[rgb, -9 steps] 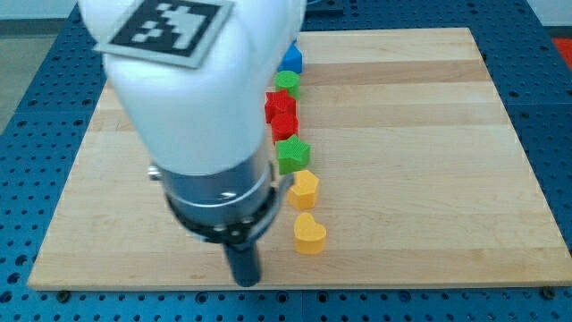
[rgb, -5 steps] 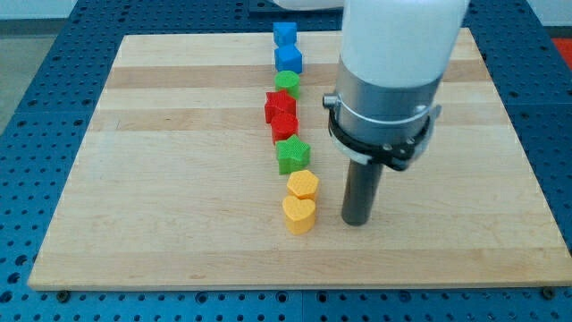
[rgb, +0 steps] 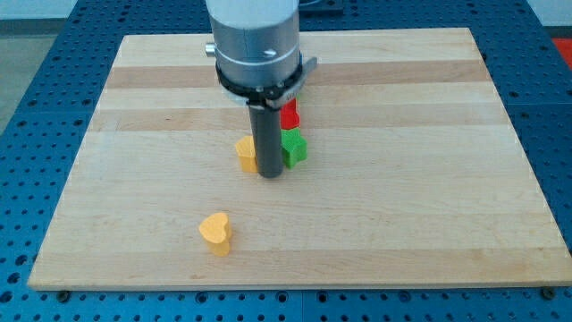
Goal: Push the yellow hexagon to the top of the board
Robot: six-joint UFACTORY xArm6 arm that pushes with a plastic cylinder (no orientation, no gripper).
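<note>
Pale wooden board (rgb: 429, 224) – planked grain, evenly lit – on blue perforated table (rgb: 36, 107).

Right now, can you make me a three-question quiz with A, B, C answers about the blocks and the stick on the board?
1. Where is my tip?
A. Between the yellow hexagon and the green star
B. Beside the yellow heart
C. Off the board

2. How many yellow blocks show?
A. One
B. Two
C. Four

3. How does the yellow heart stand?
A. Touching the hexagon
B. Under the rod
C. Alone, near the view's bottom

Answers:
1 A: the rod's end stands with the hexagon on its left and the star on its right.
2 B: only the hexagon and the heart are yellow.
3 C: bare wood lies all round it.
</note>
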